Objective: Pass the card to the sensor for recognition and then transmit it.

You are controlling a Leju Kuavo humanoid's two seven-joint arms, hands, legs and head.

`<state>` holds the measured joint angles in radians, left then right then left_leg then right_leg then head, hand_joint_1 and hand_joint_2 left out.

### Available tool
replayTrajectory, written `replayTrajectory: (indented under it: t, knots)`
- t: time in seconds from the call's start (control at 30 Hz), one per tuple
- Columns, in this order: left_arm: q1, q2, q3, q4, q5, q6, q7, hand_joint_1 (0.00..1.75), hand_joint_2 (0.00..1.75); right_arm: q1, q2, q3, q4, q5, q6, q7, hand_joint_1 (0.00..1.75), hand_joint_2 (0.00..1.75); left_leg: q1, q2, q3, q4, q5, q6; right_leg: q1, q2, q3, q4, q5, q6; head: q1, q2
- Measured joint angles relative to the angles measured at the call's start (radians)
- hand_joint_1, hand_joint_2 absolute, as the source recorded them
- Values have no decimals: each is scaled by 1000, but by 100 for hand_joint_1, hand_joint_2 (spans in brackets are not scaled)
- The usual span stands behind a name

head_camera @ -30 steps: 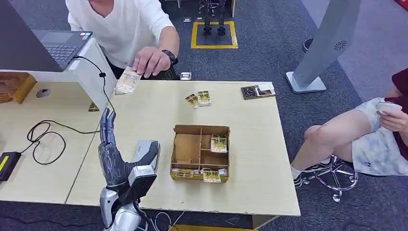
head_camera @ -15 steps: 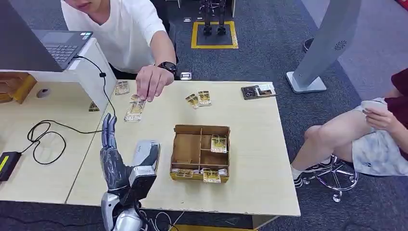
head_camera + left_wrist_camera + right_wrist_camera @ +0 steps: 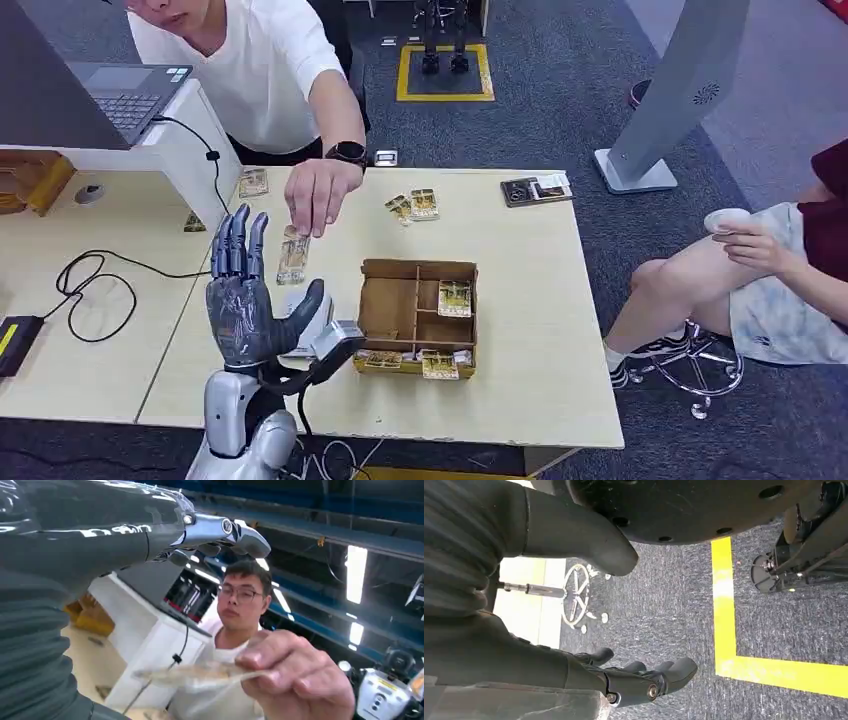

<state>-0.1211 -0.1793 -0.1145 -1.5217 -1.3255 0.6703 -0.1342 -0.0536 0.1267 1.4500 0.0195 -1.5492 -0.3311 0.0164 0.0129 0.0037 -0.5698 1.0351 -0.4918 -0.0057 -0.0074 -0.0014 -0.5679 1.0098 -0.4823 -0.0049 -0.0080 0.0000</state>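
Both hands hold nothing: left hand [image 3: 243,300] spread wide beside a person's offered card [image 3: 292,254], right hand [image 3: 644,677] loosely open

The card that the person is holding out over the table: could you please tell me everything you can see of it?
The card is a thin, flat piece in a clear, glossy sleeve, pale with yellowish print too small to read. The person's hand pinches its far end from above, so it hangs just over the table, beside the raised left hand, whose fingers are spread and do not touch it. In the left wrist view it shows edge-on, slightly blurred, gripped by the person's fingertips.
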Motion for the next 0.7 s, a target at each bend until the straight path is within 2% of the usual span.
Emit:
replayTrajectory:
  t: [0.1, 0.23, 0.27, 0.3, 0.5, 0.7]
  knots:
    - [-16, 10, 14, 6, -79, 0, 64, 0, 175, 0, -2, 7, 0, 0, 2, 0, 0, 175, 0, 0, 0, 0, 0, 0, 0, 0, 0, 0, 0, 0, 0, 0]
    - [-27, 23, 16, 8, -126, 0, 116, 0, 175, 0, -4, 17, 0, 0, 5, -1, 0, 175, 0, 0, 0, 0, 0, 0, 0, 0, 0, 0, 0, 0, 0, 0]
    - [-29, 26, 16, 10, -134, 0, 131, 42, 175, 0, -4, 18, 0, 0, 5, -1, 0, 175, 0, 0, 0, 0, 0, 0, 0, 0, 0, 0, 0, 0, 0, 0]
    - [-31, 29, 16, 12, -139, 0, 143, 175, 175, 0, -5, 19, 0, 0, 5, 0, 0, 175, 0, 0, 0, 0, 0, 0, 0, 0, 0, 0, 0, 0, 0, 0]
    - [-40, 42, 16, 31, -141, 0, 176, 175, 175, 0, -5, 23, 0, -1, 6, -1, 0, 175, 0, 0, 0, 0, 0, 0, 0, 0, 0, 0, 0, 0, 0, 0]
    - [-40, 46, 16, 45, -91, 0, 150, 175, 175, 0, -5, 23, 0, -2, 6, -1, 0, 175, 0, 0, 0, 0, 0, 0, 0, 0, 0, 0, 0, 0, 0, 0]
